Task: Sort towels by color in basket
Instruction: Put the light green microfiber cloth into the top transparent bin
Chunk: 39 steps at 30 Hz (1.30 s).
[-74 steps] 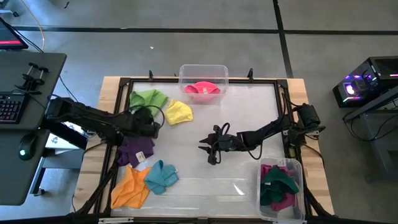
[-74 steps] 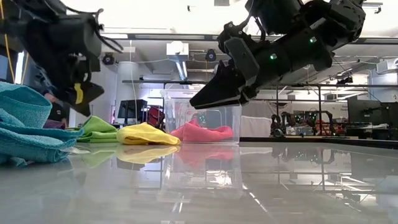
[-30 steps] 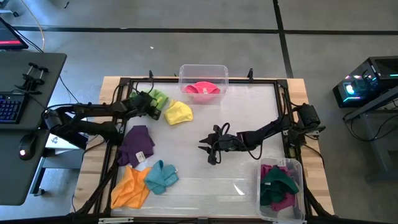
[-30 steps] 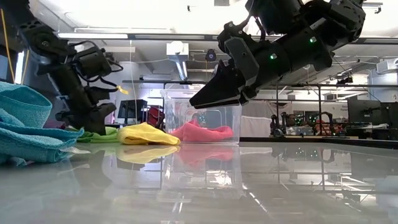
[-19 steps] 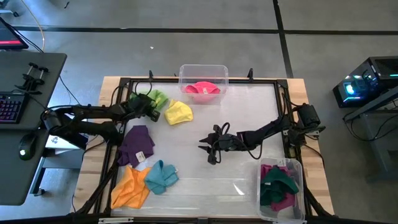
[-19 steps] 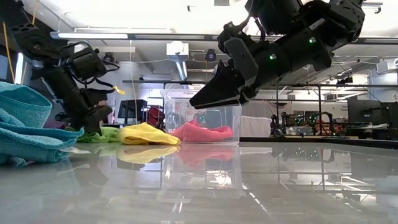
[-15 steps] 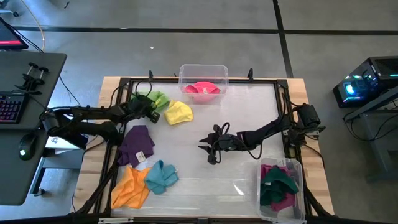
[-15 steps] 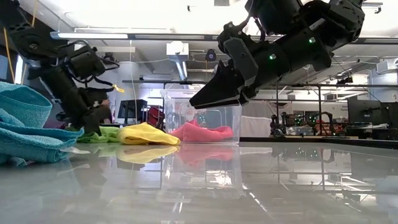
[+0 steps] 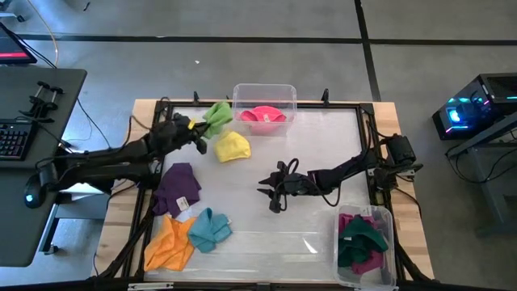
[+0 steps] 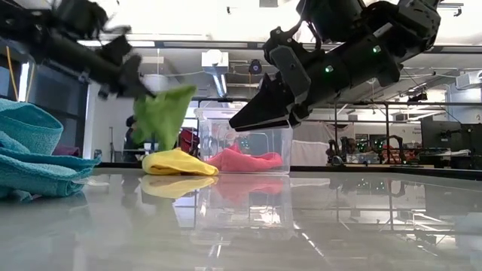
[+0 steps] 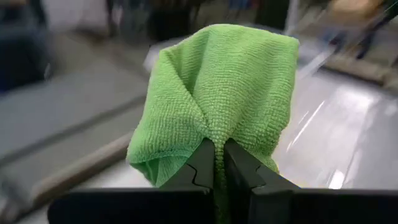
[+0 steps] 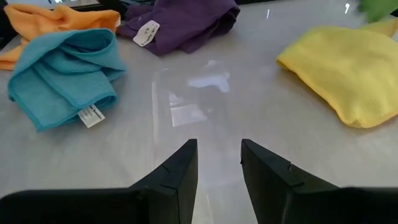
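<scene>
My left gripper is shut on the light green towel, which hangs above the table's far left, next to the yellow towel. A pink towel lies in the clear basket at the far edge. The purple, teal and orange towels lie on the near left of the table. My right gripper hovers open over the table's middle, nothing between its fingers. My left gripper pinches a gathered fold of the light green towel between its two fingertips. The fingers reach in from the table's left, slanting slightly down. The towel is lifted clear and hangs bunched and slack below the fingers.
A second clear basket at the near right holds dark green and magenta towels. A black frame runs round the tabletop. The table's middle and far right show bare surface.
My left gripper has taken hold of the light green towel where it lay at the far left, then risen and swung toward the far basket. The towel, flat on the table before, now hangs clear of it. My right arm has kept still.
</scene>
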{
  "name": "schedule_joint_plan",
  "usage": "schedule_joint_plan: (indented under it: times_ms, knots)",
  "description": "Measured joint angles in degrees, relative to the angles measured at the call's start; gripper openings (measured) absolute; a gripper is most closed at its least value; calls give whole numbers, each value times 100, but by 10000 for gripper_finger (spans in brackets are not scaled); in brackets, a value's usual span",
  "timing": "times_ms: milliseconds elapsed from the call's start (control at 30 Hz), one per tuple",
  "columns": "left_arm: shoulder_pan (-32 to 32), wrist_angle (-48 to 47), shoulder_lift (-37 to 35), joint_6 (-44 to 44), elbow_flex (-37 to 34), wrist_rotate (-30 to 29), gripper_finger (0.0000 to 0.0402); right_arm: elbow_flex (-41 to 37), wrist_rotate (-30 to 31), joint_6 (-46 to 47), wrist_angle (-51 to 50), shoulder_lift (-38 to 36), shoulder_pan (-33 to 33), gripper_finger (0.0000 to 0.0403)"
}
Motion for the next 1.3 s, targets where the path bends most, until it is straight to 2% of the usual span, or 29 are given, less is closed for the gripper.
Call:
schedule_joint_plan:
  times_ms: [233,433,667,967,1133,1300]
  knots:
    - [-909,1082,-552,1294,5,-96,4,0,291,-6,163,0,-7,119]
    - [-1563,1695,-716,1771,9,-425,4,0,299,47,149,0,-14,119]
    - [-1813,1815,-687,1914,7,-709,3,0,273,36,112,0,-13,119]
    - [-1765,2089,-610,2111,64,-668,3,0,275,0,119,0,-15,119]
    - [-1495,1563,-111,1844,840,-225,3,0,281,-47,147,2,-45,119]
    - [-1056,629,998,1934,2113,137,3,0,299,-53,189,2,-163,119]
